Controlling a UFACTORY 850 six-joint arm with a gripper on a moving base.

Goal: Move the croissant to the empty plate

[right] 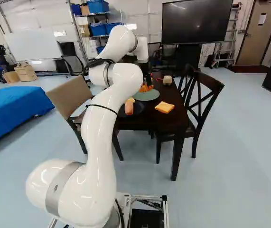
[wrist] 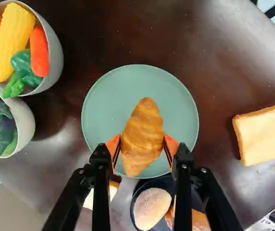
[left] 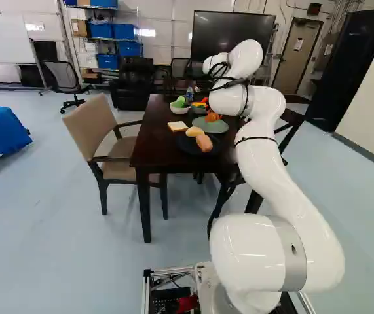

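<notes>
For sound placement, the golden-brown croissant (wrist: 142, 134) should be centred over the round green plate (wrist: 98, 106), lowered gently until supported, and released by even opening. It is clamped between both orange pads of the black gripper (wrist: 142, 145), over the plate; clearance cannot be judged.

Bright light, pale glare and soft shadows on the tabletop (wrist: 224, 48)

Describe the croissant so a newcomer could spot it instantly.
Find the dark table, then the green plate on it. The croissant shows over that plate, held in the black pincer. It is golden brown with curved ridges and tapering ends, unlike the smooth bun on the black plate nearby.
</notes>
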